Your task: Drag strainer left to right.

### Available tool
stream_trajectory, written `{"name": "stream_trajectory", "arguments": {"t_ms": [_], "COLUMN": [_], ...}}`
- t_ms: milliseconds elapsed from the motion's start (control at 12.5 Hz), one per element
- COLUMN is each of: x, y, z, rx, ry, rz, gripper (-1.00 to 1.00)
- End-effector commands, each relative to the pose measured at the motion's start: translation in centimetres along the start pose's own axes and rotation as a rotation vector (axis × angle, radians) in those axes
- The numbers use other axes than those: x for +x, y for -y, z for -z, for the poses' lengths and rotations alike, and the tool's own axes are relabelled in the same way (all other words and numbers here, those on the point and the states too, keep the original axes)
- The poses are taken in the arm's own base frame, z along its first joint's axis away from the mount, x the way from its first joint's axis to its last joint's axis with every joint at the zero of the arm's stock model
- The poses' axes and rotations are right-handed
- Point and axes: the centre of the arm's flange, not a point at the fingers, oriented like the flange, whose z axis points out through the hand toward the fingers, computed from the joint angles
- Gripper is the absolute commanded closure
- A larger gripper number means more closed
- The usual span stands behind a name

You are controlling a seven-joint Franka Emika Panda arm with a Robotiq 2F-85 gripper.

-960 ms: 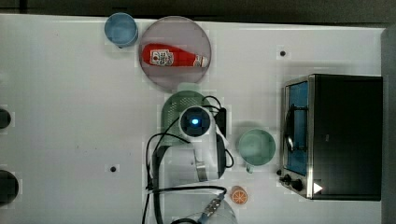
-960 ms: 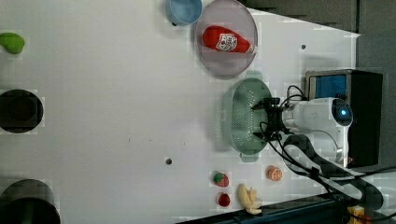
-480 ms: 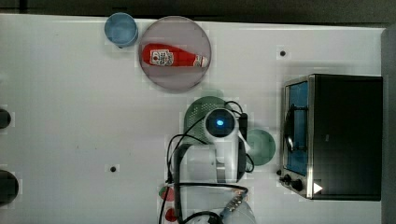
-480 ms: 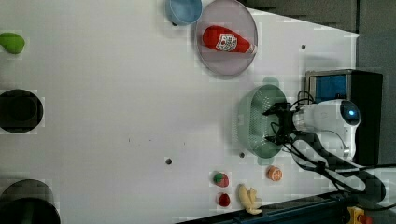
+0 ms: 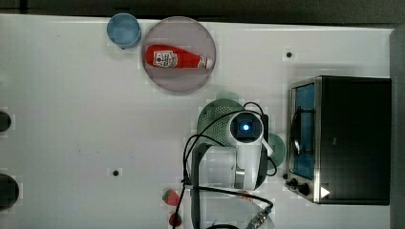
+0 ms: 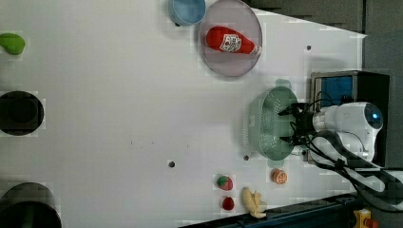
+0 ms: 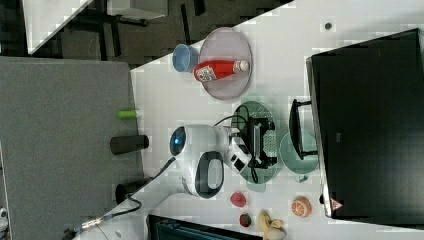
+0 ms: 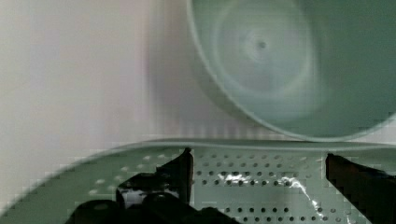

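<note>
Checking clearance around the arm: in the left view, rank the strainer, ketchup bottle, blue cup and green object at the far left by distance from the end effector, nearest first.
1. Strainer: under the open end effector.
2. Ketchup bottle: on the plate, toward the left view's top.
3. Blue cup: top edge, further left.
4. Green object: far left edge.

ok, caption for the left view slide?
Open claw inside the strainer on the table, beside the oven.
</note>
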Motion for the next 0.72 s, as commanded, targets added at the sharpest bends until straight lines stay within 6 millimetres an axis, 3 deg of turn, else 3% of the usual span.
{"name": "stream_trajectory", "arguments": {"t_ms": [80, 320, 720], "x": [-2.8, -3.3, -3.0], "y": [1.9, 1.3, -2.8], "z": [7.5, 16.5, 31.7], "rx": [0.127, 0.155, 0.125], "ry": [-0.023, -0.033, 0.045], "rz": [0.359, 0.515, 0.579], "gripper": [-1.0, -1.0, -1.0]}}
